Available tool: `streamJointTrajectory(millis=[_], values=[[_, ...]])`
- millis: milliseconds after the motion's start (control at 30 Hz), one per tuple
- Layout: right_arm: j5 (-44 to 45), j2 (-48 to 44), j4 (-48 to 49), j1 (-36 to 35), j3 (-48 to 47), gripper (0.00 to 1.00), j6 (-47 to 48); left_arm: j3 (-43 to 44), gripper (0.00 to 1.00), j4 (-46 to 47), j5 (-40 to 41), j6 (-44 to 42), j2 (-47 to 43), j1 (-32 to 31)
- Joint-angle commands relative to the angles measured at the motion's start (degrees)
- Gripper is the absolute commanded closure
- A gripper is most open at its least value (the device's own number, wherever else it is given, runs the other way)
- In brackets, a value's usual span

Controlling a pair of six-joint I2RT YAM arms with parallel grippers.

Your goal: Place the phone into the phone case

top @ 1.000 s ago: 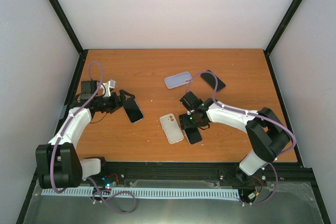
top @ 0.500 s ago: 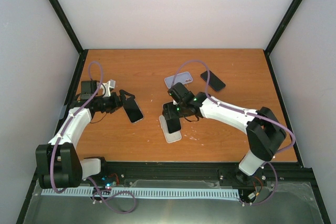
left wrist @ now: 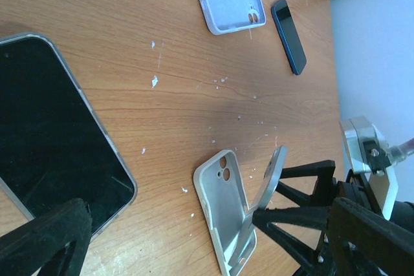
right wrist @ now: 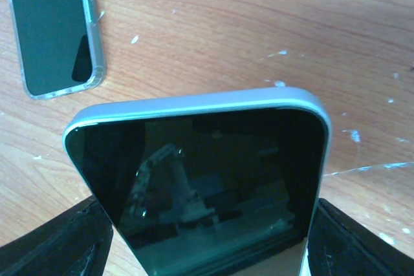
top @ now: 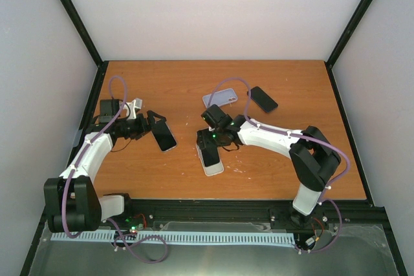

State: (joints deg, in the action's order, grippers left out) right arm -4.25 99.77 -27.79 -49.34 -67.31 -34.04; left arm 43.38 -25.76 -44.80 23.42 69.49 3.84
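Now, the right gripper (top: pixel 209 141) was clamped on the phone (right wrist: pixel 200 179), holding it tilted with one edge meeting the white phone case (left wrist: pixel 222 193) at mid-table. Seating looked like the step in hand. Next, the raised end needed lowering flat and pressing in. The left gripper (top: pixel 149 127), jaws apart, hovered by another cased phone (top: pixel 164 136).

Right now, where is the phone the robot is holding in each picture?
Top: middle, phone over the white case.
Left wrist: lower right, phone tilted, edge-on.
Right wrist: phone fills the lower middle.
Shared landmark: the clear-cased phone, left of it in top, far left in left wrist, top left in right wrist.
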Motion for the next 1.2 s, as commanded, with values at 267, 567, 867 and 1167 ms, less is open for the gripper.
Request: streamJointTrajectory(millis=[267, 567, 867, 1167], values=[[-0.7, 0.6, 2.6, -2.4, 1.4, 0.5, 0.2, 0.3, 0.01, 0.5, 0.0, -0.5, -0.8, -0.1], [2.1, 0.0, 1.2, -2.7, 4.1, 0.5, 3.4, 0.1, 0.01, 0.7, 0.0, -0.4, -0.8, -0.1], [3.2, -0.4, 3.1, -3.8, 6.8, 0.44, 1.8, -0.2, 0.04, 1.3, 2.6, 1.1, -1.1, -2.5], [9.0, -0.4, 7.3, -3.9, 8.9, 0.44, -0.6, -1.9, 0.07, 3.2, 5.2, 6.8, -1.4, -9.0]])
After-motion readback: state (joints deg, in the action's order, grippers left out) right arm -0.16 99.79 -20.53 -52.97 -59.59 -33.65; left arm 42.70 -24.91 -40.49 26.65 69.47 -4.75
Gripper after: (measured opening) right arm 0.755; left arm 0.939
